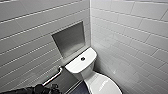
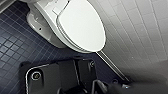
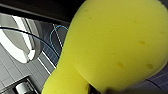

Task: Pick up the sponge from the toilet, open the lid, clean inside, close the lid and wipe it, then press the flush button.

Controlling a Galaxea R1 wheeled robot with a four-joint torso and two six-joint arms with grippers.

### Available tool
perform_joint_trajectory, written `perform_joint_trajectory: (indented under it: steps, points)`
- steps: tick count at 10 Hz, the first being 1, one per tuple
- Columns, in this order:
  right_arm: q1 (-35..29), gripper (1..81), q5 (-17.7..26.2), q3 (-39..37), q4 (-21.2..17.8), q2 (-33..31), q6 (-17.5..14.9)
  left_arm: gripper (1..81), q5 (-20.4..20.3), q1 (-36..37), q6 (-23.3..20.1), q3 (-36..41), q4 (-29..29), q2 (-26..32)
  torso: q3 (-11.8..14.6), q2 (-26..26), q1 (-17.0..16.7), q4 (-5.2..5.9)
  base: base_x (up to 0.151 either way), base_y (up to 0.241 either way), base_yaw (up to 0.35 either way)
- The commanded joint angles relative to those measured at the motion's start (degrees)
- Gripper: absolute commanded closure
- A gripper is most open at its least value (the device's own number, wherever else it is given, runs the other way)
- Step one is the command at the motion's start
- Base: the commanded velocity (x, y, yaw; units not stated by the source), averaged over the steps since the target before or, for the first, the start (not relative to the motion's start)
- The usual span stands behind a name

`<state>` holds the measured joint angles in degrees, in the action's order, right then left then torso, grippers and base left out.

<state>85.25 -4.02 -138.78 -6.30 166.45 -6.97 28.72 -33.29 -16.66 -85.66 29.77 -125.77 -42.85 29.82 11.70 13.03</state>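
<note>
Clamped on sponge with right gripper, apparently. Found lid shut, five o'clock of flush button. Judged due for lifting at front rim.

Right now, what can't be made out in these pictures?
Head view: the front of the lid, cut off by the bottom edge; the flush button, too small for detail.
Left wrist view: inside the bowl, under the closed lid.
Right wrist view: whatever lies behind the sponge.

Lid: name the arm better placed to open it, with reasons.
Left, probably. The lid lies shut beneath the left wrist camera, and that arm carries nothing visible. The sponge sits close against the right wrist camera, so that arm seems busy holding it.
</note>
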Motion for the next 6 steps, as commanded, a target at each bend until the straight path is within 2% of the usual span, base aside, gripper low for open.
perform_joint_trajectory:
  steps: [1, 4, 6]
  points:
    - [0.50, 81.1, 4.81, 0.36, -0.55, 0.58, -0.06, 81.1, 0.46, -5.93, -0.47, -1.88, -6.13, -1.42, 0.00, 0.00, 0.00, 0.00, 0.000, 0.000, 0.000]
    - [0.23, 81.1, 4.81, -2.09, -0.64, 1.89, -0.06, 81.1, -4.19, -18.25, -0.74, -11.95, -11.22, -8.69, 0.00, 0.00, 0.00, 0.00, 0.000, 0.000, 0.000]
    - [0.32, 81.1, 4.73, -3.24, -0.64, 2.51, -0.05, 81.1, -6.65, -23.79, -1.18, -18.55, -11.75, -13.01, 0.02, 0.00, 0.00, 0.00, 0.000, 0.000, 0.000]
